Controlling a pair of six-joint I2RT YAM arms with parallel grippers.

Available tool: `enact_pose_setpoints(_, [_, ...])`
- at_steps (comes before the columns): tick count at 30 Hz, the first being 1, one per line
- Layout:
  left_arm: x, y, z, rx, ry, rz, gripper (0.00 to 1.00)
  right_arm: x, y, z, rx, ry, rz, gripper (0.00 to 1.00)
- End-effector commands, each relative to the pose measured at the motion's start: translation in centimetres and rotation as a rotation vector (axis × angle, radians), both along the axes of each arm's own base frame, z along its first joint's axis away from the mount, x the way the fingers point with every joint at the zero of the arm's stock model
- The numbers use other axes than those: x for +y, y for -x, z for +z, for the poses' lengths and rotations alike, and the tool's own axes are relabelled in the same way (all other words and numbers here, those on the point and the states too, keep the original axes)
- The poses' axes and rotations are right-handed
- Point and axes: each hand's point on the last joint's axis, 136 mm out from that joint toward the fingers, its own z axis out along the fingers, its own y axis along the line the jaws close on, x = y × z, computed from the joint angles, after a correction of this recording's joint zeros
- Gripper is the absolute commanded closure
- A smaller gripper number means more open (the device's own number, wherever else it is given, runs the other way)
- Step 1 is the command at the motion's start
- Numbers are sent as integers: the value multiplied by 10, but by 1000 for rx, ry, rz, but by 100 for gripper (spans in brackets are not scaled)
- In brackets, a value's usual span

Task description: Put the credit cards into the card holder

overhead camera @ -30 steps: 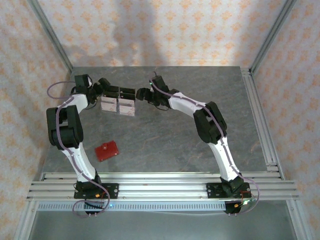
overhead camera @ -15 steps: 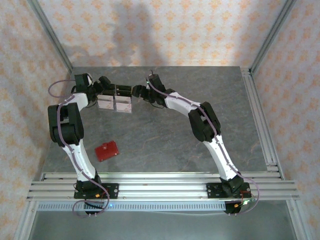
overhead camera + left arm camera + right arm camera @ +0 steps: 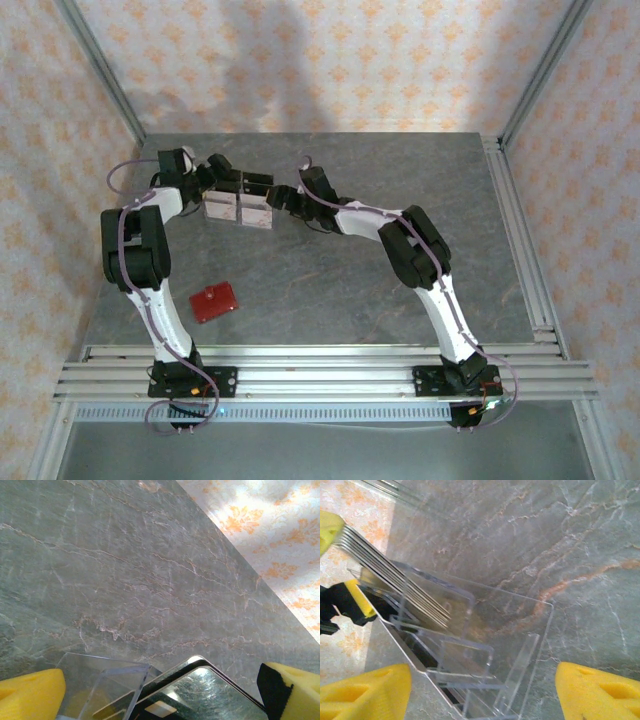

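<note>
Left end effector (image 3: 160, 692), released wide, is straddling thin grey-pink credit cards (image 3: 205, 687); right end effector (image 3: 482, 690), released, is bracketing clear acrylic stand (image 3: 485, 630).

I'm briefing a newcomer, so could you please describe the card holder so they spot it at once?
On the grey marbled table, look just ahead of the left arm's base. The card holder lies flat there alone, small and bright red, unlike the pale credit cards standing in a clear rack farther back.
</note>
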Motion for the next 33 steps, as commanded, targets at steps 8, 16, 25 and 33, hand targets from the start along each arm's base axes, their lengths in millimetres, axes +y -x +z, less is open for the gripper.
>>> enact_pose_setpoints(8, [-46, 8, -1, 8, 26, -105, 0, 14, -12, 36, -72, -54, 21, 27])
enact_pose_setpoints(16, [-86, 14, 9, -2, 37, -176, 0, -13, -12, 46, -78, -57, -30, 29])
enact_pose_setpoints(25, [-142, 17, 25, -33, 44, -246, 0, -58, -7, 55, -66, -48, -108, 29])
enact_pose_setpoints(33, [-208, 27, 28, -32, 41, -335, 0, -108, 3, 66, -62, -34, -177, 29])
